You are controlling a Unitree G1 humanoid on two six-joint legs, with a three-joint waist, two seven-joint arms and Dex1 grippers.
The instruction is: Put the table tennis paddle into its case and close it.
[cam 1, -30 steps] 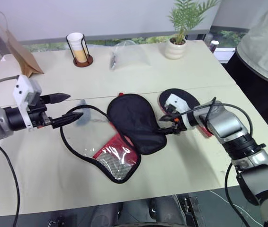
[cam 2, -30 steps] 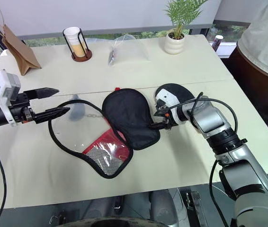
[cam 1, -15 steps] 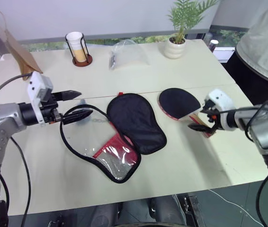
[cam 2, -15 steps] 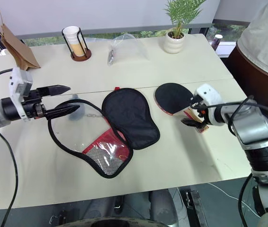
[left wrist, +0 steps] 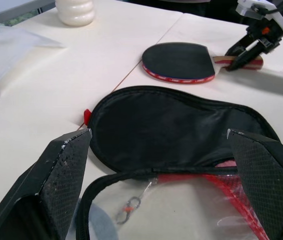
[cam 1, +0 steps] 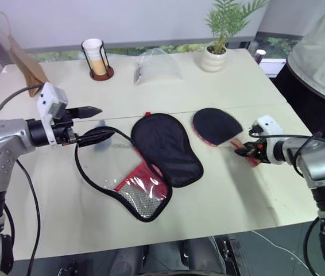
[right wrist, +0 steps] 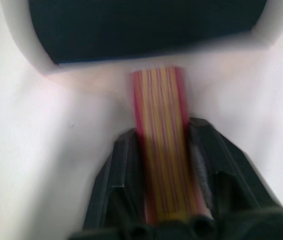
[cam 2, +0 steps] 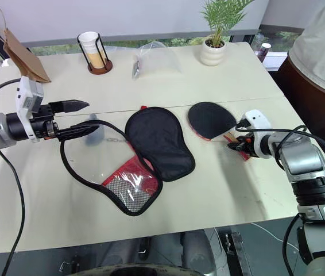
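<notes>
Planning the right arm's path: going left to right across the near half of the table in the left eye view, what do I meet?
Left end effector → open case → table tennis paddle → right end effector, closing on the paddle's handle.

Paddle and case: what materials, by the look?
Table tennis paddle: matte black rubber face, red edge, striped tan handle, likely wood. Case: dull black woven fabric, probably nylon; red panel under a glossy, seemingly clear plastic pocket over mesh.
</notes>
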